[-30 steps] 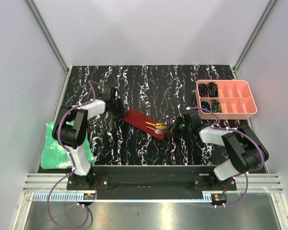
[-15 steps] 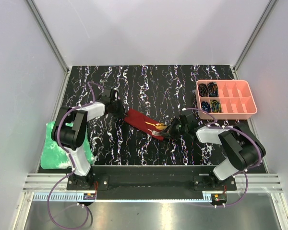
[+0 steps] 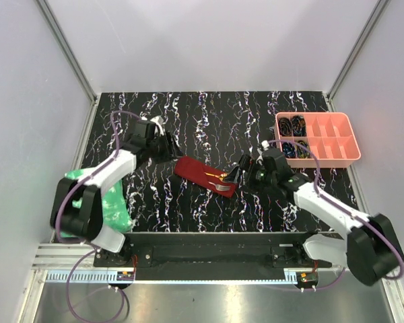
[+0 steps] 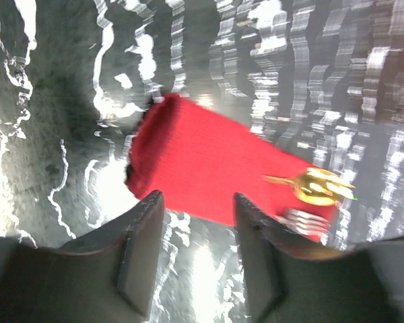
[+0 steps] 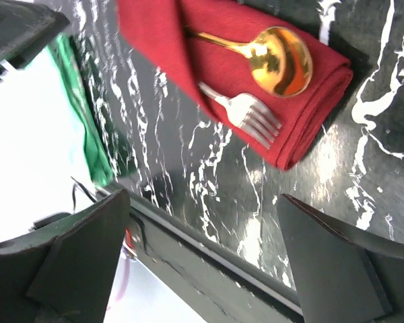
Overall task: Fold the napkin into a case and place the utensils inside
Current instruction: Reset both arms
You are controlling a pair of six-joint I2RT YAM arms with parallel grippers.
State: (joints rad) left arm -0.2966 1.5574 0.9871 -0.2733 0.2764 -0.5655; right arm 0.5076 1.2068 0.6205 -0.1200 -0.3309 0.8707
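The napkin (image 3: 200,173) lies folded as a narrow dark red case in the middle of the table, running diagonally. From its right end a gold spoon (image 5: 283,60) and a fork (image 5: 246,116) stick out, their handles tucked under a fold of the cloth (image 5: 155,33). My left gripper (image 3: 171,149) hovers open just off the case's left end (image 4: 188,161), nothing between its fingers. At the right end my right gripper (image 3: 238,172) stands wide open above the table, the utensils (image 3: 219,177) just ahead of it. In the wrist views both grippers, left (image 4: 198,202) and right (image 5: 203,198), hold nothing.
A pink compartment tray (image 3: 330,160) with dark coiled items stands at the back right. A crumpled green sheet (image 3: 87,202) lies at the left edge beside the left arm's base. The table's front rail (image 5: 209,262) runs well in front of the right gripper.
Both grippers have opened and drawn back a little from the ends of the case. Both arms have shifted. The case and utensils stay where they were.
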